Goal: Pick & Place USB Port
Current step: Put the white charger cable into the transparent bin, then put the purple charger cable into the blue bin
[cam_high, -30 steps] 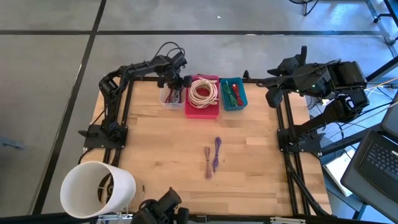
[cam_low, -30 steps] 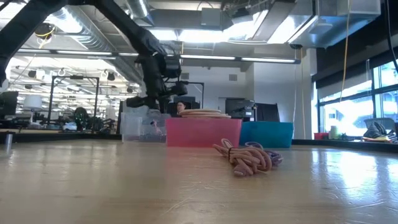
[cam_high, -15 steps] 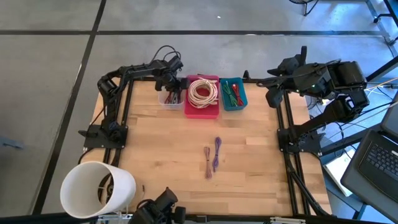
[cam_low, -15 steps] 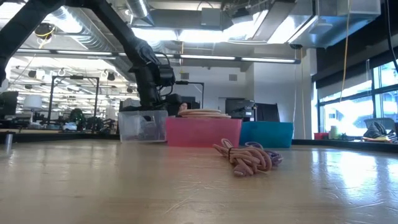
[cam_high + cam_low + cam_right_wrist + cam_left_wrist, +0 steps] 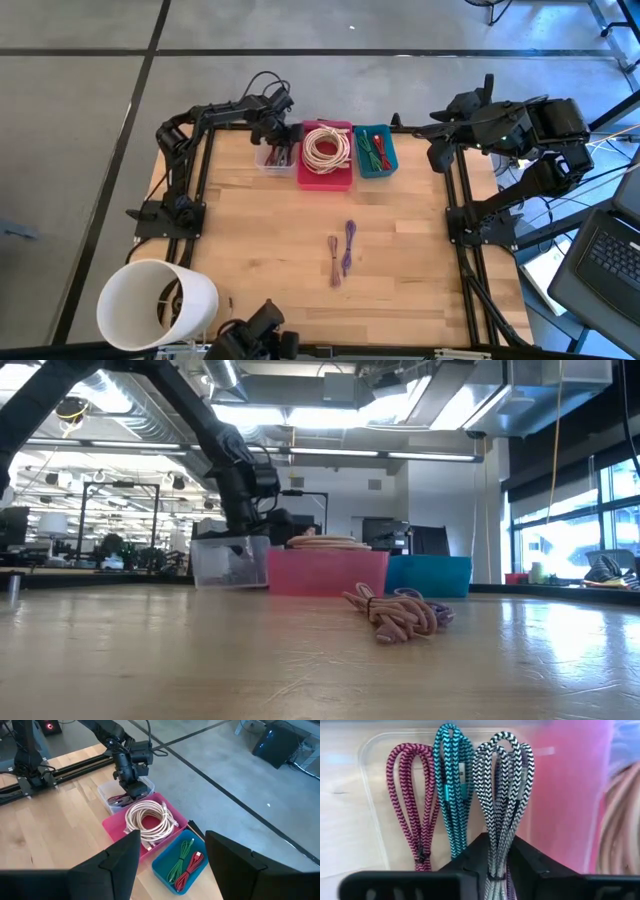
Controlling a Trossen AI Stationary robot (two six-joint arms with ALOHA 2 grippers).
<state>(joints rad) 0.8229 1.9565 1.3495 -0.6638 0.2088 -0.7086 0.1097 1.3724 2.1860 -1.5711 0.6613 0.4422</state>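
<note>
Cable seemingly between left jaws

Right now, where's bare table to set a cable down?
Free: the left half of the table, and the front strip below the loose cables. Crowded: the back edge, with clear bin, pink bin, blue bin and left claw.

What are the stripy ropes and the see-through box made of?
The stripy cables look wrapped in woven fabric: a zigzag braid shows on the pink, teal and black-and-white ones. The clear bin looks like glossy plastic, since you can see through its walls. The left gripper reaches into it.
</note>
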